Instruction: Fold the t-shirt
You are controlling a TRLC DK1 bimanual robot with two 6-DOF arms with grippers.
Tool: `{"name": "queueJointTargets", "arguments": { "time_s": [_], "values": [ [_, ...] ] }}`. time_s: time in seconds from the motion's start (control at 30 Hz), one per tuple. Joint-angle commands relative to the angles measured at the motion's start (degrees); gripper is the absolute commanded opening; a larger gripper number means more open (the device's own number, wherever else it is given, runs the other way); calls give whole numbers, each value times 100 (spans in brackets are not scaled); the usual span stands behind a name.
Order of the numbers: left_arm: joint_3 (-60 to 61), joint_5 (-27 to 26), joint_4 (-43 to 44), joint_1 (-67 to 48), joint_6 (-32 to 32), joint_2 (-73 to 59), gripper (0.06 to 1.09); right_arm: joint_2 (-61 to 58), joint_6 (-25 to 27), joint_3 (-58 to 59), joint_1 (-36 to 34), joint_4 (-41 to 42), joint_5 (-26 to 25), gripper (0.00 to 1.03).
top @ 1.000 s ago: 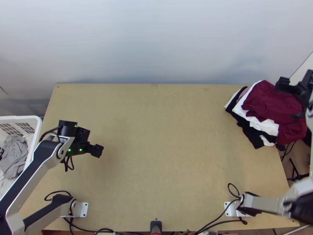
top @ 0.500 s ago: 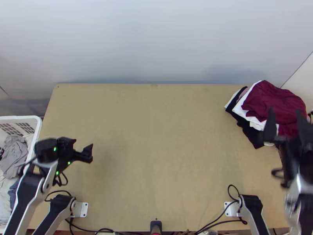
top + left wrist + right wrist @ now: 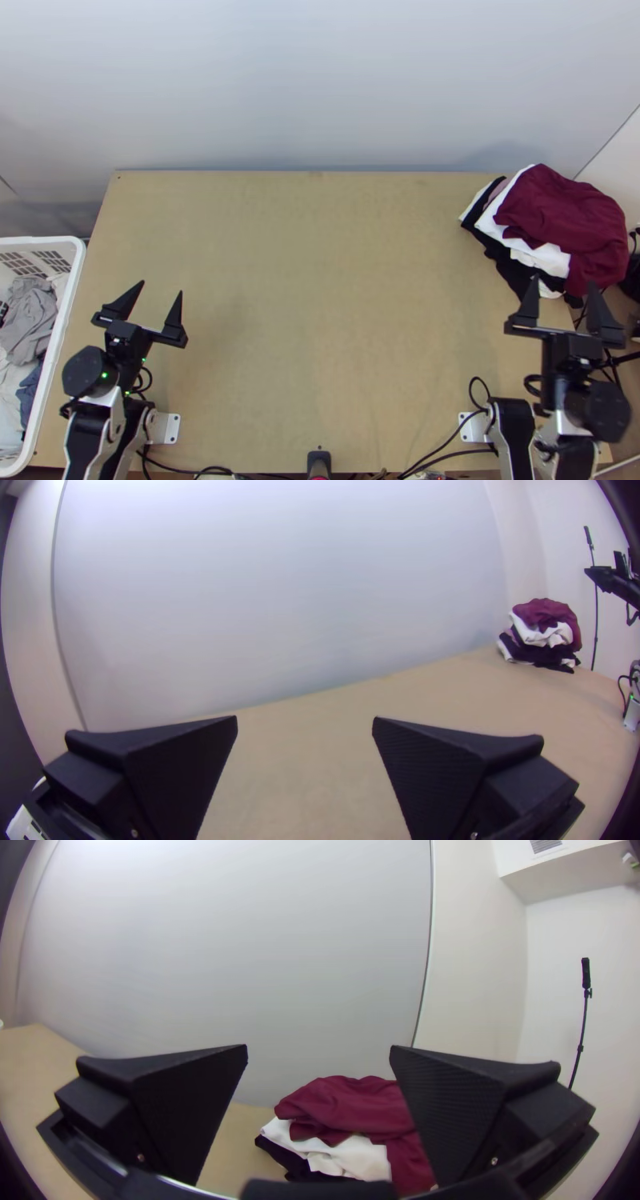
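A: What's just changed?

B: The right claw (image 3: 563,280). It was over the stack (image 3: 552,259) at the upper right of the top view; now it has drawn back to the lower right, pointing up the picture, its tips near the stack's lower edge.

A: Holding anything?

B: No. Its two fingers stand wide apart with nothing between them; in the right wrist view the cloth is beyond them, not pinched.

A: And the left claw (image 3: 161,287)?

B: It pointed to the right a second ago. It has swung round to point up the picture at the lower left, also wide open and bare.

A: Where's the shirt?

B: I take it to be the maroon one (image 3: 560,210), on top of the stack at the upper right. It hasn't shifted while the arms drew back. It lies bunched into a compact bundle, one part hanging down the right side, over white and black cloth. I can't tell how many folds it has.

A: So what does that mean for the job?

B: My reading is that the folding is finished and both arms have come back to a ready pose. If there's more to do, the next piece would likely come from the clothes (image 3: 30,320) in the basket (image 3: 67,300) at the left edge. I'd keep the right claw off that stack; it leans a bit and could slide.
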State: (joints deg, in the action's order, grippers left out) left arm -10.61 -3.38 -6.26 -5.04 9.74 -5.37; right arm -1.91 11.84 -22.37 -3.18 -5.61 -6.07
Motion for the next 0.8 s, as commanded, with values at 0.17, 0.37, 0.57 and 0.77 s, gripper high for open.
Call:
{"name": "queueJointTargets", "arguments": {
  "time_s": [0.17, 0.37, 0.57, 0.77],
  "values": [
    [877, -14, 591, 398, 125, 554, 104, 226, -472, 1965, 450, 1598, -88, 99],
    [912, 74, 450, 442, 248, 537, 104, 226, -1148, 2228, 81, 1352, -123, 99],
    [912, 74, 442, 513, 169, 528, 104, 226, -1201, 2219, 116, 754, -123, 99],
    [912, 74, 442, 513, 19, 528, 104, 209, -463, 2211, 46, 684, -114, 99]
  ]
}}
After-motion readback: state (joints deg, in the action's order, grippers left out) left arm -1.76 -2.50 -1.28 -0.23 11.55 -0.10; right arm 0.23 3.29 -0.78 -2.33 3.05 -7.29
